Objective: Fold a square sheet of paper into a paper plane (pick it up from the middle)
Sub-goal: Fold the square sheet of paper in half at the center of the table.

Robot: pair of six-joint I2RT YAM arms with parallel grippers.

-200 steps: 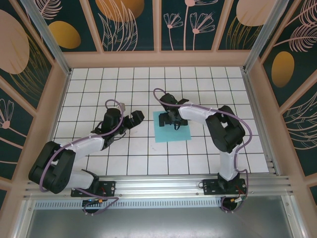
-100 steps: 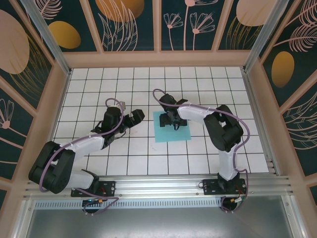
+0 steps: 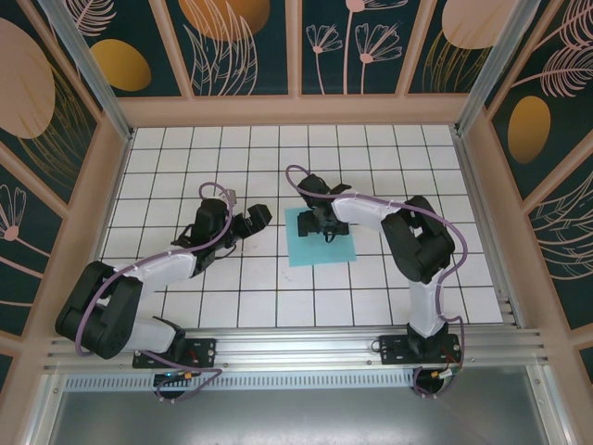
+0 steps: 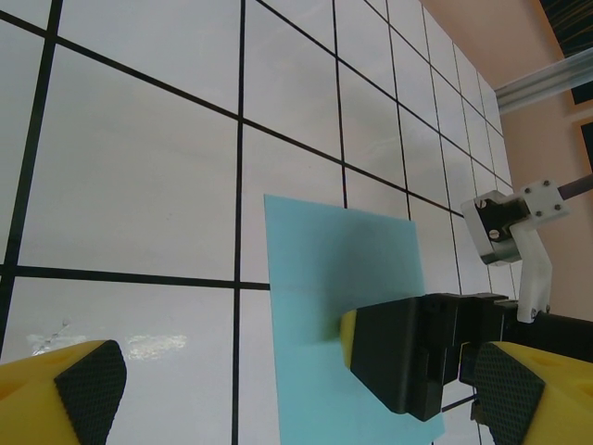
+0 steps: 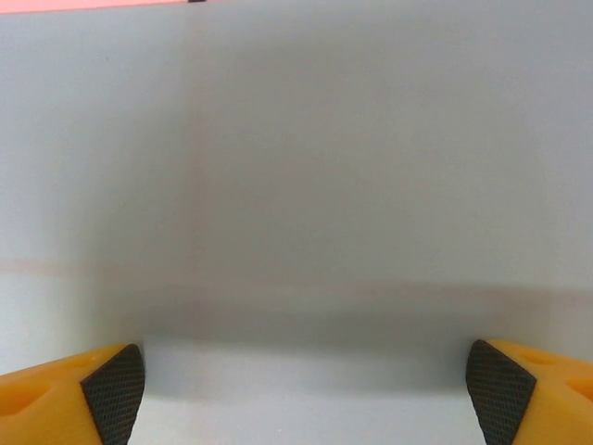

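Thin turquoise-blue square sheet of paper (image 3: 320, 252) lies flat beneath the downward-pointing right gripper (image 3: 321, 229), jaws spread wide; left gripper (image 3: 257, 221), equally spread, hovers beside.

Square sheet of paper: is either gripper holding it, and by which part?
No hold: the sheet lies flat, right gripper open above it, left gripper open beside it.
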